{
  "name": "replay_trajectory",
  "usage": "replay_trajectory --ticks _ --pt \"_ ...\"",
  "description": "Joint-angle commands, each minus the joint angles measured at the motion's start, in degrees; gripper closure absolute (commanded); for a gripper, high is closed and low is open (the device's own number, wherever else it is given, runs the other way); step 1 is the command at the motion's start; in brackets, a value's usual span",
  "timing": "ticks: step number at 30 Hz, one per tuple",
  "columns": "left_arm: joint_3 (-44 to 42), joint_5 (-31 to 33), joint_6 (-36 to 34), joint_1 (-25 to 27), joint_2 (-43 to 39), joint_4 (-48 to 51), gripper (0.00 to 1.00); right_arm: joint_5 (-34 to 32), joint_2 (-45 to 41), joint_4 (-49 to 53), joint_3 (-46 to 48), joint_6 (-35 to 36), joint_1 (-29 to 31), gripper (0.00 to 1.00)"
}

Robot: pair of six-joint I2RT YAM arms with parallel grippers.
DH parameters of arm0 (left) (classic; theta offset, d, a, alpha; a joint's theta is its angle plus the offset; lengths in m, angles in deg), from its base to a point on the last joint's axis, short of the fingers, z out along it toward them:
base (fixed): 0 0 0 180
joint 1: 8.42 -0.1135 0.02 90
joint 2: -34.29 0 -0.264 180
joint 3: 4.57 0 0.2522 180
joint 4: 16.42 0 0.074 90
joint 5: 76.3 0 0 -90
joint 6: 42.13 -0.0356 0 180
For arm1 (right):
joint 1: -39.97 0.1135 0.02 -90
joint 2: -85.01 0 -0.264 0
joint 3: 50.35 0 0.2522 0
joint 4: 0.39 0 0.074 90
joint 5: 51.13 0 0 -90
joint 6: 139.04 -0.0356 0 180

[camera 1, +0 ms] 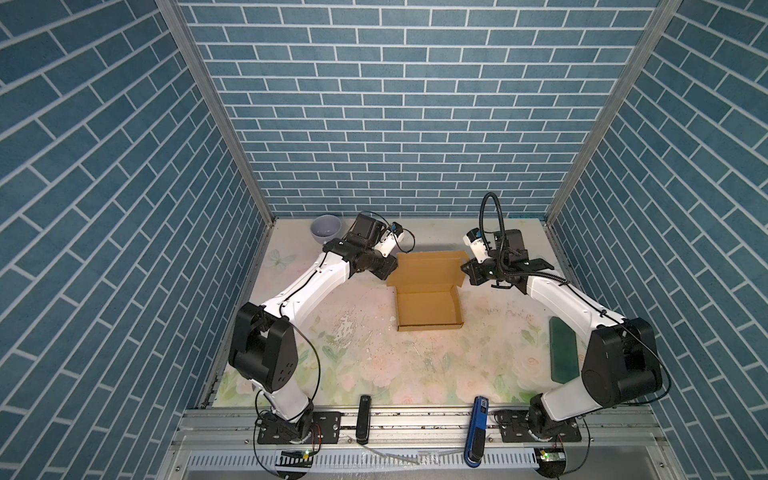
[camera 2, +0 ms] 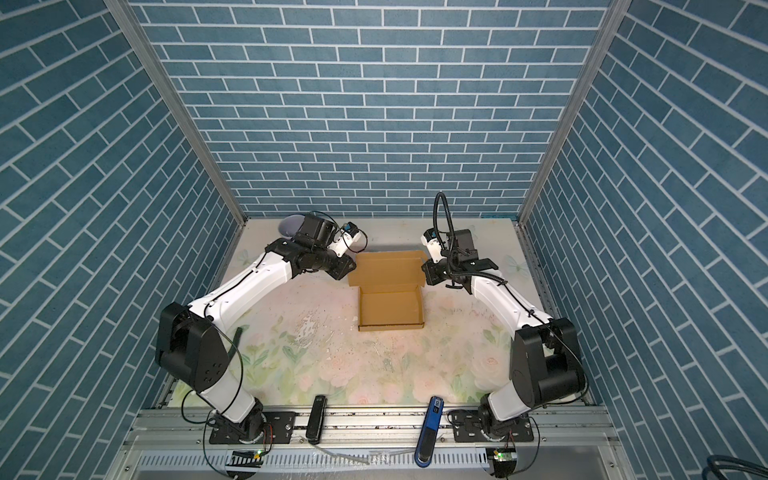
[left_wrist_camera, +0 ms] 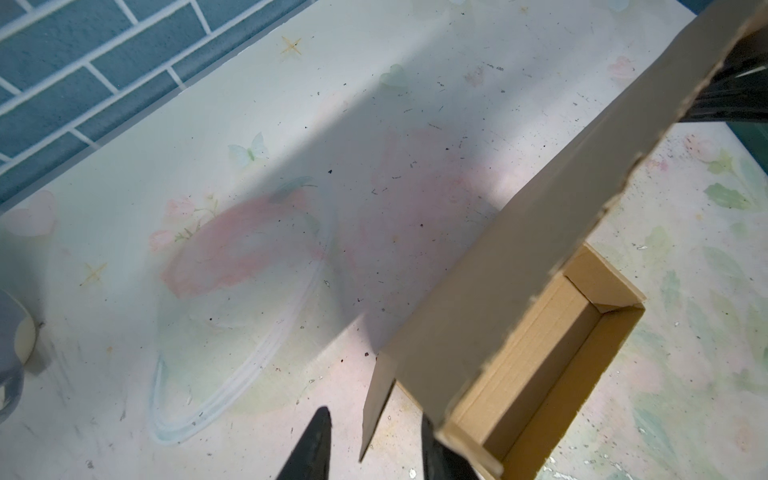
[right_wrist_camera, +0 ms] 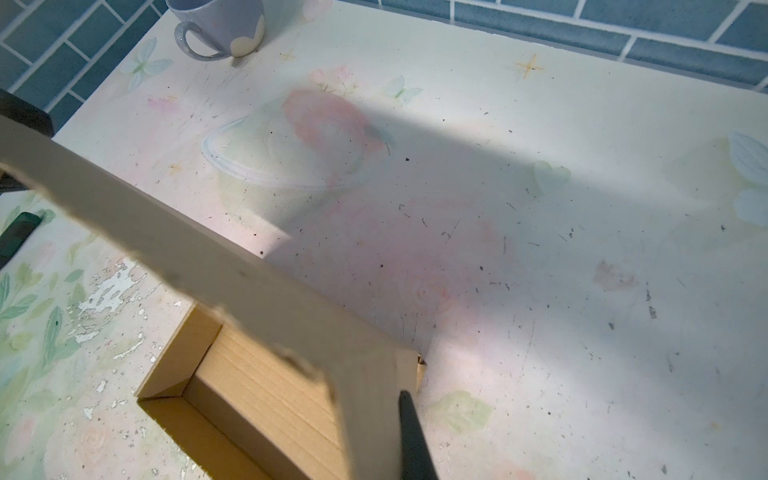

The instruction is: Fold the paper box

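Note:
The paper box (camera 1: 428, 311) (camera 2: 390, 309) is tan cardboard in the middle of the table. Its front part is a shallow tray, and its lid panel (camera 1: 428, 268) stands raised behind it. My left gripper (camera 1: 390, 272) is at the lid's left edge. In the left wrist view its two dark fingers (left_wrist_camera: 318, 440) stand apart around the lid's side flap (left_wrist_camera: 376, 399), with gaps showing. My right gripper (camera 1: 467, 272) is at the lid's right edge. One of its fingers (right_wrist_camera: 411, 432) lies against the lid's corner (right_wrist_camera: 365, 399); the other is hidden behind the cardboard.
A lavender mug (camera 1: 326, 229) (right_wrist_camera: 220, 25) stands at the back left corner. A dark green slab (camera 1: 563, 353) lies near the right arm's base. A black tool (camera 1: 364, 419) and a blue one (camera 1: 478, 428) rest on the front rail.

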Motion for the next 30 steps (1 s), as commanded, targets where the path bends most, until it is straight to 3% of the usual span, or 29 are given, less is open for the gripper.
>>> replay_trajectory --ticks 1,10,17,25,30 --pt "-0.83 -1.45 0.73 -0.12 1.14 -0.85 0.65 -0.15 0.25 0.54 -0.99 2.4 0.44 1.0" --pt "-0.83 -0.88 0.62 -0.17 3.2 -0.52 0.74 -0.23 0.56 0.43 -1.6 2.14 0.49 1.0" --pt "-0.75 -0.86 1.81 0.29 3.75 -0.36 0.88 -2.16 1.03 -0.25 -1.82 0.2 1.09 1.0" --pt "-0.63 0.57 8.43 1.74 3.57 -1.77 1.0 -9.12 0.83 -0.99 -1.11 -4.53 4.84 1.0" --pt "-0.9 2.04 13.5 2.81 3.32 -2.87 1.0 -13.49 0.29 -1.0 -0.48 -7.4 7.23 1.0"
